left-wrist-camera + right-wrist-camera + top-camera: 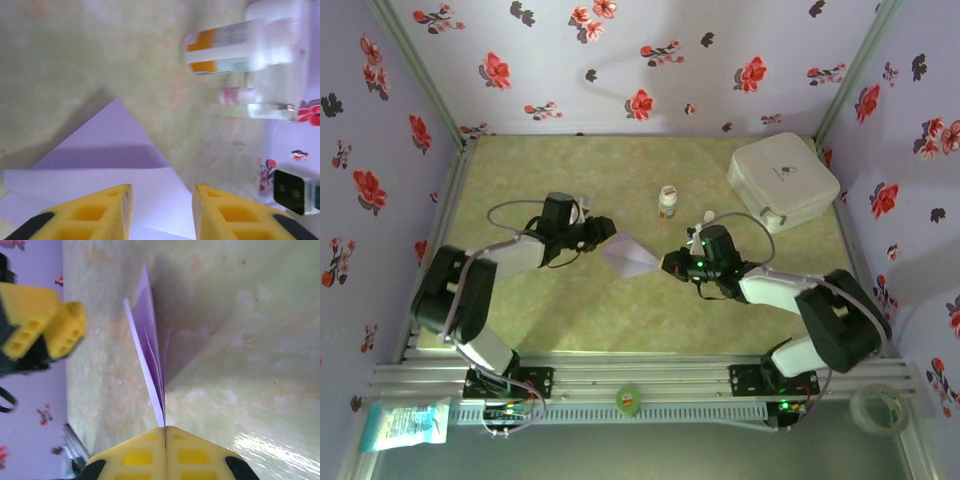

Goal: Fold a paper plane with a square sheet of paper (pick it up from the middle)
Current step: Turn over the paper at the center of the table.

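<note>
- One green table (570, 320) carries everything, with the action right in the middle of it.
- White box (782, 180) sits in the far right corner, well out of the way.
- Right gripper (165, 432) is pinched tight on the paper (150, 350), holding the folded layers up on edge, pointing towards the other arm.
- Left gripper (162, 197) has its jaws spread with nothing between them, just at the paper's far corner. Can't tell if it touches.
- Paper is already a pointed, layered shape, between the two grippers.
- Small bottle (667, 201) stands just beyond it.
- My worry: the layers are fanning apart, so a left pinch could catch only some, or yank the sheet from the right's narrow hold and skew the crease. A wide swing could tip that bottle.
</note>
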`<action>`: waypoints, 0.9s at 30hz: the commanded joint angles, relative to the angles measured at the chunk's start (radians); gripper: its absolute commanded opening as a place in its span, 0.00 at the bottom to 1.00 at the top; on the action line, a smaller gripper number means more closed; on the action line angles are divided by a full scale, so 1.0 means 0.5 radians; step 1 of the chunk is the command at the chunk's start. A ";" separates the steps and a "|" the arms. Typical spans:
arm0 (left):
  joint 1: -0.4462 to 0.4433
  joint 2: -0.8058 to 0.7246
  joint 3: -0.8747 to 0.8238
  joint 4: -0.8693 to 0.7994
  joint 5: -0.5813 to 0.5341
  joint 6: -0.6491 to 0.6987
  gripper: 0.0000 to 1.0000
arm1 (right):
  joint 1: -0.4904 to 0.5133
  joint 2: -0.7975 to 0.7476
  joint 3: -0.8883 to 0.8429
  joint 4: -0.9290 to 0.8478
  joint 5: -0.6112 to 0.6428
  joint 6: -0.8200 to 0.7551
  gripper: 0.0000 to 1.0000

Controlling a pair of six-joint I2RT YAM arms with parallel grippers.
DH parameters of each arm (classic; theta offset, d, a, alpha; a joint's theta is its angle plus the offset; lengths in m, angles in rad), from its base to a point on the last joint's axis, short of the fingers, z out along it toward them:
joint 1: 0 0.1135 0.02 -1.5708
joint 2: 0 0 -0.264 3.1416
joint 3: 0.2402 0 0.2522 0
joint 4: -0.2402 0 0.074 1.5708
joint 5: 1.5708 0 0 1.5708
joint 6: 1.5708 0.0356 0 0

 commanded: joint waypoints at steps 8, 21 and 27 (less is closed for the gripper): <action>0.017 -0.808 -0.211 -0.491 -0.515 0.195 0.41 | 0.329 -0.518 0.591 -1.309 0.994 -1.197 0.02; 0.077 -1.532 -0.536 -0.826 -0.843 0.113 0.46 | 0.935 -0.146 1.074 -1.776 2.445 -1.928 0.00; 0.118 -1.660 -0.598 -0.874 -0.867 0.091 0.47 | 1.190 0.184 1.136 -1.779 2.644 -2.121 0.00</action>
